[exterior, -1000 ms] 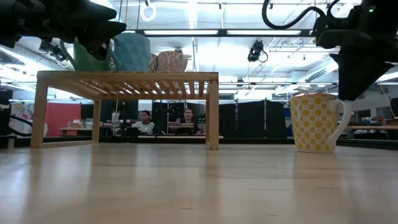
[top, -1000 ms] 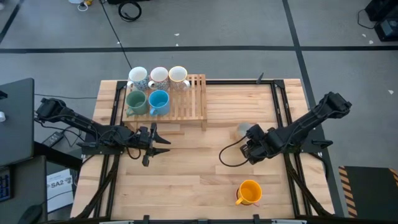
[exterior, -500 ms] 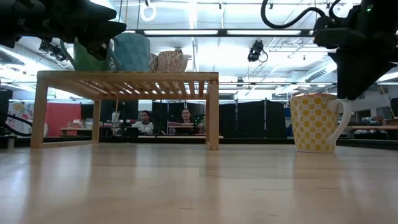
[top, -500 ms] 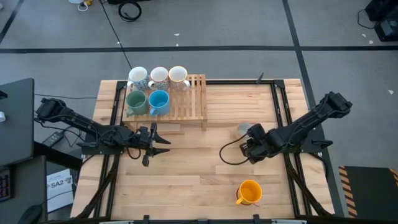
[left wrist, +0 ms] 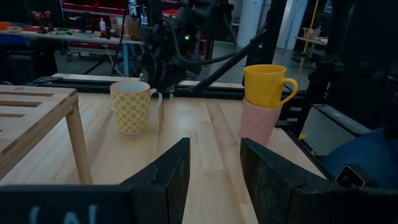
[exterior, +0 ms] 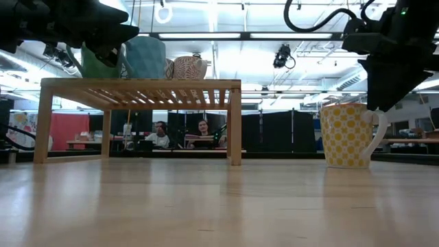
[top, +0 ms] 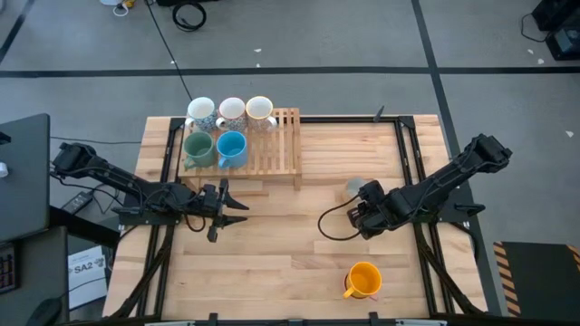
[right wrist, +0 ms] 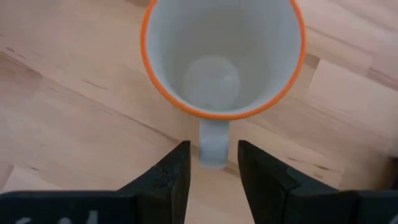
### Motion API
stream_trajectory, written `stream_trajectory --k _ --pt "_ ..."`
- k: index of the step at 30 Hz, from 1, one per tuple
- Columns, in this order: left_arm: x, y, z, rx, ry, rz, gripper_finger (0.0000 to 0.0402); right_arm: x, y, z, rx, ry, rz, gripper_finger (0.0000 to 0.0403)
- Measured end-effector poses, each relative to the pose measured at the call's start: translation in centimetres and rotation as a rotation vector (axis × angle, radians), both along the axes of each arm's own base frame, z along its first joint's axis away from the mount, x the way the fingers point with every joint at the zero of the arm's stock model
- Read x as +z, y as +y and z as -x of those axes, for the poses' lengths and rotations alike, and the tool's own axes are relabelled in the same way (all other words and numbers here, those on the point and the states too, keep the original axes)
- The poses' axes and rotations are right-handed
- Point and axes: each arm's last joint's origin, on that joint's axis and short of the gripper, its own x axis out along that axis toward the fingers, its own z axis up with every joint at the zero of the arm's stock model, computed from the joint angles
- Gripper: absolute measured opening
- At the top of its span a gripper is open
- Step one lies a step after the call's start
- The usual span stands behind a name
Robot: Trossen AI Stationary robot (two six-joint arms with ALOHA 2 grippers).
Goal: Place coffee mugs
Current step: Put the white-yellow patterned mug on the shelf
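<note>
- While my right gripper point(right wrist: 211, 167) hangs over the yellow-dotted mug point(right wrist: 222, 56), middle right of the high view, fingers apart astride its handle point(right wrist: 212, 142), I would lower straight
- Left gripper point(left wrist: 211, 168) waits, fingers apart

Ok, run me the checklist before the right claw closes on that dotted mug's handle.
1. Right claw open: ok.
2. Handle of the white, yellow-dotted ceramic mug lined up between the claw's fingers: ok.
3. Claw low enough to catch the handle: cannot tell.
4. Mug upright on the table: ok.
5. Bare slats left on the slatted wooden rack: ok.
6. Left claw waiting in front of the rack, apart from the mug: ok.
</note>
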Motion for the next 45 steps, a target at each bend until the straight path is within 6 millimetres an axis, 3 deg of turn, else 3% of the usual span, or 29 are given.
stream_trajectory --k 6,20,30,42,45 --pt "0.0 0.0 0.0 0.0 0.0 0.0 0.0148 -0.1 -0.1 -0.1 -0.001 -0.006 0.033 0.0139" --pt "-0.1 0.0 0.0 0.0 0.007 -0.003 0.0148 -2.6 -0.1 -1.4 -0.022 0.123 0.065 0.0139" --pt "-0.1 0.0 0.0 0.0 0.012 -0.005 0.0148 -2.9 -0.3 -1.6 0.003 0.165 0.034 0.0136" --pt "-0.1 0.0 0.0 0.0 0.013 -0.005 0.0148 -2.9 -0.7 -1.8 -0.008 0.163 0.038 0.0069" --pt "-0.1 0.0 0.0 0.0 0.013 -0.005 0.0148 -2.9 -0.7 -1.8 0.014 0.172 0.042 0.0068"
